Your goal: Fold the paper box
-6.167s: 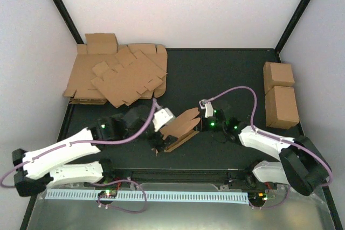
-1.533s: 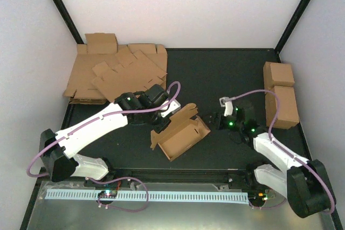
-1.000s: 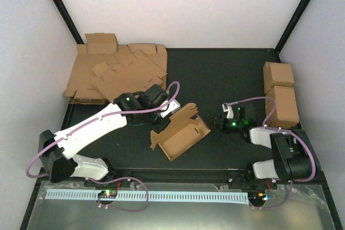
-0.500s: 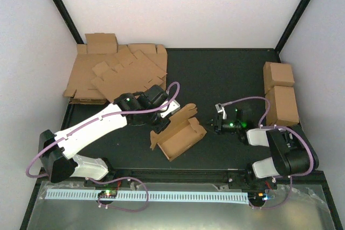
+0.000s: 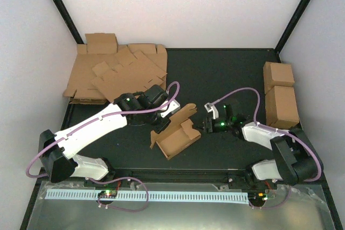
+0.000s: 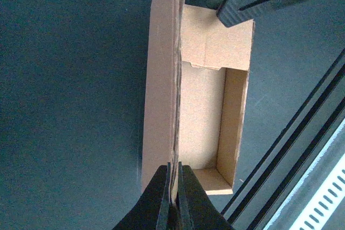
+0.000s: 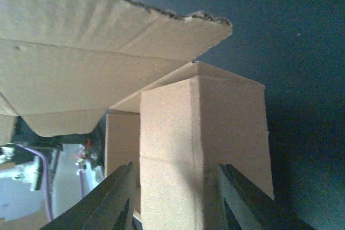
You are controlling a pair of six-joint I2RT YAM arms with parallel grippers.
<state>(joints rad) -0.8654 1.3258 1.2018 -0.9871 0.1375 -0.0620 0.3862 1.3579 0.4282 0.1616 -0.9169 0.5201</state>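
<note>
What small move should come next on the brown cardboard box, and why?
Probably push the brown cardboard paper box's bent end flap further inward with the right gripper: its fingers are at that flap, while the left gripper pinches the raised lid, steadying it.

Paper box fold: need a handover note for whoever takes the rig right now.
Left hand: shut on the paper box, pinching the edge of its raised lid.
Right hand: fingers at the end flap, already bent inward; whether it is clamped, cannot tell.
Box: sits between the two hands, open side up.
Done: walls raised into a tray; the other end looks folded in.
Left: probably finish folding in that end flap, then close and tuck the lid.
</note>
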